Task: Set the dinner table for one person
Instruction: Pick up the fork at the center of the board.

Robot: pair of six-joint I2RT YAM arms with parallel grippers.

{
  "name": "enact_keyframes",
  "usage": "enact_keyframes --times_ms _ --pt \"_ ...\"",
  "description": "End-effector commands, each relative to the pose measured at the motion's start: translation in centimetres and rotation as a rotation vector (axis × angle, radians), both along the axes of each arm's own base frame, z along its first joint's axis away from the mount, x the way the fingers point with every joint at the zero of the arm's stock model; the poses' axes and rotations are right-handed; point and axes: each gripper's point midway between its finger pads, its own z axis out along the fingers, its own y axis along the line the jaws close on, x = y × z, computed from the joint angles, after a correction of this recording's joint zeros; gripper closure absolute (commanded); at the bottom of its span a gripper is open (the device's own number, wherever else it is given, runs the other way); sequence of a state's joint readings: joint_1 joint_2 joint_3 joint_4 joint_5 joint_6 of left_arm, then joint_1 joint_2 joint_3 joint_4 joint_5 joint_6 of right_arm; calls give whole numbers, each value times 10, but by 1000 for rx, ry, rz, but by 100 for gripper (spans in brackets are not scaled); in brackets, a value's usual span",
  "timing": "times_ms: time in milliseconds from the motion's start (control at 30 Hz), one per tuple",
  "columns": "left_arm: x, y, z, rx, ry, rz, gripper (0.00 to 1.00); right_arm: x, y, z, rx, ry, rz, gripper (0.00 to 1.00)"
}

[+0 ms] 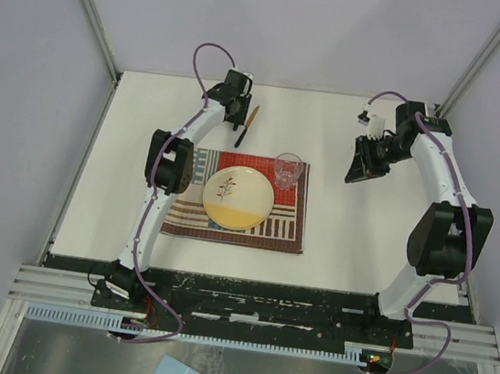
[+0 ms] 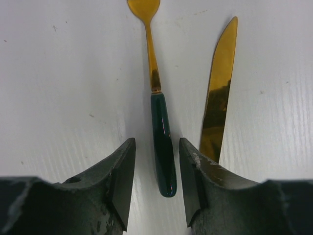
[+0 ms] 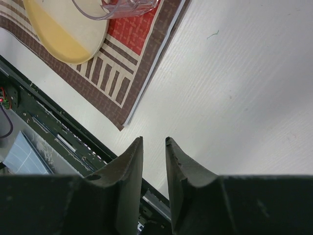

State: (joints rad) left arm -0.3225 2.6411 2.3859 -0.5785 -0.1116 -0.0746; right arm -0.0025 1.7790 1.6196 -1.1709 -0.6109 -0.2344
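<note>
On the white dinner table [image 1: 355,229] a striped placemat [image 1: 277,227] carries a cream and yellow plate [image 1: 238,197] and a clear glass [image 1: 287,168]. At the far side of the table my left gripper [image 1: 238,112] is lowered over the cutlery. In the left wrist view a gold spoon with a dark green handle [image 2: 160,122] lies between its open fingers [image 2: 156,144], with a gap on each side. A gold knife [image 2: 219,93] lies just right of the spoon, its handle hidden under the right finger. My right gripper [image 3: 154,142] hovers right of the placemat, slightly open with nothing in it.
Metal frame rails [image 1: 252,309] run along the near edge by the arm bases. Grey walls enclose the table on the left, back and right. The placemat's corner [image 3: 124,120] lies left of the right gripper, with the plate [image 3: 63,29] and glass [image 3: 117,7] beyond.
</note>
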Motion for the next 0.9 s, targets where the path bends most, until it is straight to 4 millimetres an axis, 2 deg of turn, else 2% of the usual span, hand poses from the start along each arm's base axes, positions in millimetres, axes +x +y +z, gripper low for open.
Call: enact_keyframes --times_ms 0,100,200,267,367,500,667,867 --pt "-51 6 -48 17 245 2 53 1 4 23 34 -83 -2 67" --pt "-56 6 -50 4 273 5 55 0 5 22 42 -78 -5 67" --pt "-58 8 -52 0 284 8 63 0 4 24 42 -85 -7 67" --pt "-59 8 -53 -2 289 2 72 0 4 25 40 -89 -7 67" --pt "-60 9 -56 -13 304 3 95 0 5 25 42 -88 -8 67" --pt "-62 12 -56 -4 311 -1 97 1 5 25 42 -88 -12 67" --pt "-54 19 -31 33 245 -5 97 3 4 23 41 -79 -19 68" --pt "-39 27 23 69 110 -7 97 3 4 24 40 -83 -28 68"
